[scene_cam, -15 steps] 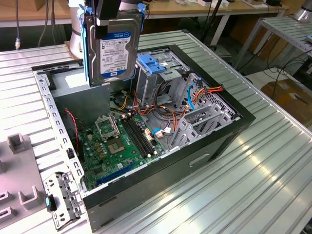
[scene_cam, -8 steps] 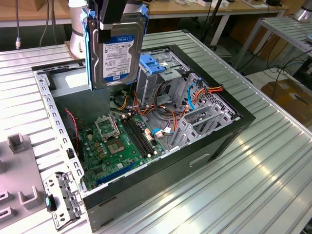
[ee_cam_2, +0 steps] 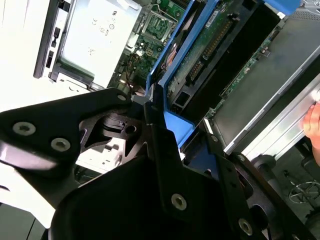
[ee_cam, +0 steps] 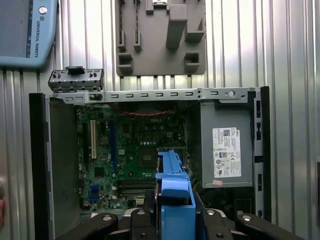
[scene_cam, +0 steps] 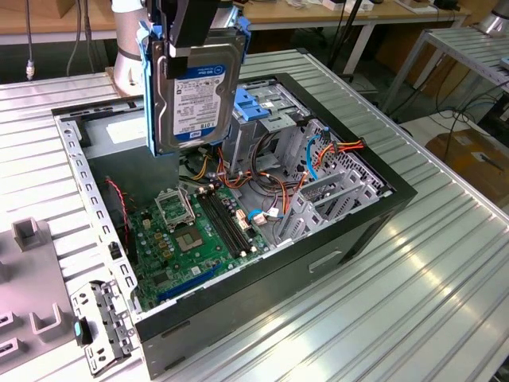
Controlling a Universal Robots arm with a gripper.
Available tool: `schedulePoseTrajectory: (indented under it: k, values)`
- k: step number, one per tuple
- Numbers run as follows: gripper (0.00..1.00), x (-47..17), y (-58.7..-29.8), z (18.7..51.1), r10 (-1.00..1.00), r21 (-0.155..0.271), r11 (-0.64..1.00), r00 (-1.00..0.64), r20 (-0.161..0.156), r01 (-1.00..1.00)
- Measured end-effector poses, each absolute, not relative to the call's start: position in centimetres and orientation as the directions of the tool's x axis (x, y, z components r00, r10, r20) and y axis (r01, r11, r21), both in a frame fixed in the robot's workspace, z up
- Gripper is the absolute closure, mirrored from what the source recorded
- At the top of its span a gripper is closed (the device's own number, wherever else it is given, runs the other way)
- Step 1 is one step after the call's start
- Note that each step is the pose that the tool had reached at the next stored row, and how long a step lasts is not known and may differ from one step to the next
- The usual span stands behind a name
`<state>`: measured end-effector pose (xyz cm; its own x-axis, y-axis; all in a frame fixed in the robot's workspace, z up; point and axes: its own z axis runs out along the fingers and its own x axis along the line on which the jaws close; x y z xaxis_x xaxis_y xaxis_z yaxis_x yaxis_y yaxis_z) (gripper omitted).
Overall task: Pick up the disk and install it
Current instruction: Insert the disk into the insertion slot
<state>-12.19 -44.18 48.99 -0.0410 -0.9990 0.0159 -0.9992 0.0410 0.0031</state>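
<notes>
My gripper (scene_cam: 193,41) is shut on the disk (scene_cam: 193,91). It holds the disk by its upper end, so the drive hangs upright over the open computer case (scene_cam: 374,215), above the back part of the green motherboard (scene_cam: 199,231). The drive's labelled metal face looks toward the exterior camera, and bright blue carrier rails run along its sides. In the second wrist view the disk (ee_cam_2: 200,47) stretches away from the black fingers (ee_cam_2: 155,125), its connector edge showing. In the first wrist view the blue rail (ee_cam: 175,200) sits between the jaws, above the motherboard (ee_cam: 130,150).
A grey drive cage with a blue latch (scene_cam: 258,107) stands to the exterior view's right of the disk, beside orange and blue cables (scene_cam: 318,155). The power supply (ee_cam: 225,150) fills one corner of the case. A grey fixture plate (ee_cam: 160,35) and a pendant (ee_cam: 25,30) lie outside the case.
</notes>
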Motion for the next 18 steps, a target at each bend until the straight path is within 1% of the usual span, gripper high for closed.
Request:
schedulePoseTrajectory:
  k: [13, 18]
  values:
    - [0.63, -12.1, -44.4, 49.0, -0.999, 0.003, 0.041, -0.041, 0.016, -0.999]
    - [0.63, -12.1, -45.8, 49.0, -0.999, 0.003, 0.041, -0.041, 0.016, -0.999]
